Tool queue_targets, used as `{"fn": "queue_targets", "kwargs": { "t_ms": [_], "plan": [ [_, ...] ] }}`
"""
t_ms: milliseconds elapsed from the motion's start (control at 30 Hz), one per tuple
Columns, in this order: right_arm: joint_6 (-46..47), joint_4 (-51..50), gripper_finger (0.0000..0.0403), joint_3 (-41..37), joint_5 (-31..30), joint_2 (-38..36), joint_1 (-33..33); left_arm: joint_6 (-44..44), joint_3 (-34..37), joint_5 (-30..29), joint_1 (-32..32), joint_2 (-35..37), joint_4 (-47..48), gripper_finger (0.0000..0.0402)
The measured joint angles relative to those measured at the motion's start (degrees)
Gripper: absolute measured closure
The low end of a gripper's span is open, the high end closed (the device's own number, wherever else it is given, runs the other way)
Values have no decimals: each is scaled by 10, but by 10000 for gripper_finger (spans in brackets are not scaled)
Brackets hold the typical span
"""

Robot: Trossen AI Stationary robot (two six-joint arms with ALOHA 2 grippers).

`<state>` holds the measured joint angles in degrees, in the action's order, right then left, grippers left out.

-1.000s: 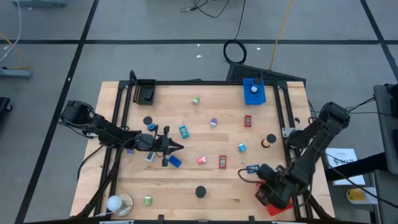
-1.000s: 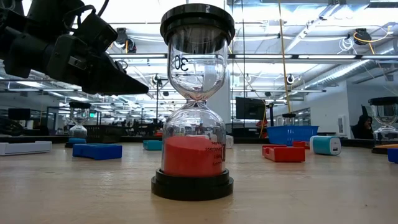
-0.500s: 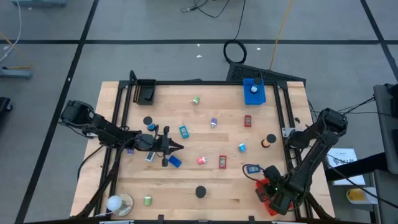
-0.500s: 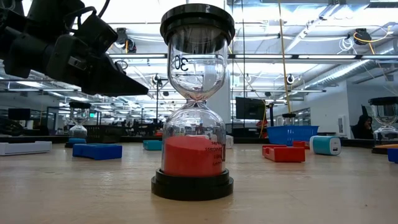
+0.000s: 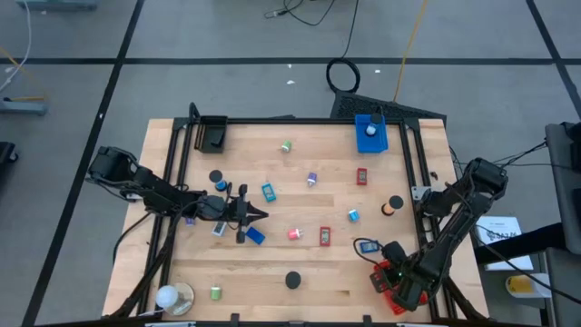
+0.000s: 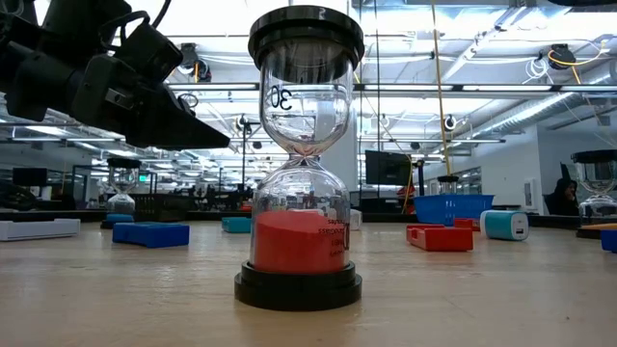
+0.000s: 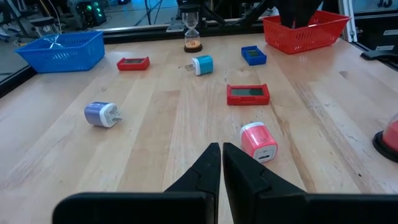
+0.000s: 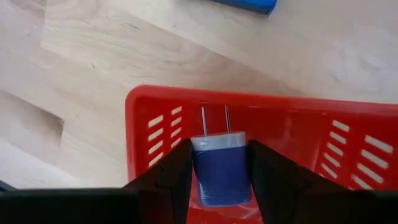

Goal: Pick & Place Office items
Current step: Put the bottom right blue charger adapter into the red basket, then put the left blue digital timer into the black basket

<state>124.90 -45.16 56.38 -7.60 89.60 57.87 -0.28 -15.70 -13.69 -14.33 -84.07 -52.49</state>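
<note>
Above red slotted plastic basket (image 8: pixel 155 124): right gripper (image 8: pixel 221 165) part open, clamped on blue plastic plug-in charger block (image 8: pixel 221 171), prongs outward. Left gripper (image 7: pixel 221 163) closed, empty, mid-table.

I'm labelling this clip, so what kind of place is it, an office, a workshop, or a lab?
Most likely a robotics lab or open-plan test hall: a framed wooden table with two arms, similar benches behind the hourglass, and exposed ceiling ducts with strip lights.

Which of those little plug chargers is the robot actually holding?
The blue charger, prongs up, clamped in the right gripper over the red basket; the others lie loose on the table.
</note>
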Motion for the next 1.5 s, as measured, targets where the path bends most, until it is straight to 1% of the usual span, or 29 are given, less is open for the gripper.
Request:
{"fn": "queue_targets", "kwargs": {
  "t_ms": [100,333,500,633,667,867,1000,1133,1233,1300,1367,1500],
  "plan": [
    [0,12,271,-6,1,0,0,0,0,0,0,0,0,376],
    [-11,40,232,-21,1,0,0,0,0,0,0,0,0,376],
    [-30,46,223,-21,5,-1,0,0,0,0,0,0,0,376],
    [-53,46,222,-21,47,-14,-5,0,0,0,0,0,0,376],
    [-59,45,223,-20,49,-20,-5,0,0,0,0,0,0,376],
    [-88,19,254,-19,44,-69,-13,0,0,0,0,0,0,376],
    [-119,-2,289,-19,43,-98,-22,0,0,0,0,0,0,376],
    [-169,12,335,-19,39,-131,-29,0,0,0,0,0,0,376],
    [-234,21,374,-18,13,-154,-33,0,0,0,0,0,0,376],
    [-288,19,395,-18,-16,-168,-38,0,0,0,0,0,0,376],
    [-359,19,397,-18,-65,-178,-45,0,0,0,0,0,0,376],
    [-547,50,391,-18,-201,-188,-62,0,0,0,0,0,0,376]
  ]
}}
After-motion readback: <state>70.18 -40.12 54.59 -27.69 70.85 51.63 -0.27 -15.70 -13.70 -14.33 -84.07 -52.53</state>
